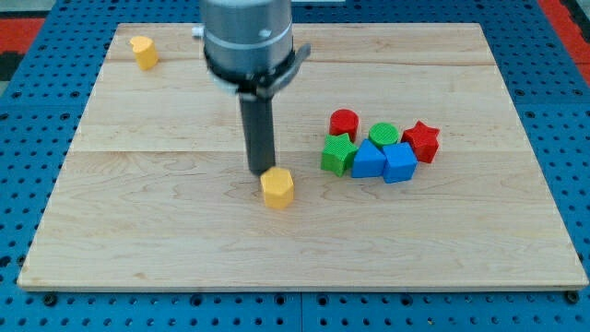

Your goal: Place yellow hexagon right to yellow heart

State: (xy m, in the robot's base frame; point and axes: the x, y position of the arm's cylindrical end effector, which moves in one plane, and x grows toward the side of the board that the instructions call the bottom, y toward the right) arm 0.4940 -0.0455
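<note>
A: Where is the yellow hexagon (277, 188) sitting?

B: It is lying a little below the middle of the wooden board (166, 231), slightly toward the view's left. My tip (262, 172) is moving just beside it, at its upper left edge; I cannot tell if the two are actually touching.

A: Is the arm holding anything?

B: No. The arm is ending in a straight dark rod (257, 129) with nothing that opens or closes, so it is gripping nothing. The rod is hanging down from a grey cylinder (247, 37) near the view's top.

A: And the yellow heart (144, 52)?

B: It is sitting alone near the board's top left corner, well apart from the hexagon.

A: What else is lying on the board?

B: A tight cluster is sitting to the view's right of the hexagon: a red cylinder (344, 123), a green cylinder (384, 136) and a red star (423, 140) along the top, with a green block (338, 154) and two blue blocks (368, 160) (400, 162) below them.

A: What is surrounding the board?

B: A blue pegboard table (37, 111) dotted with holes.
</note>
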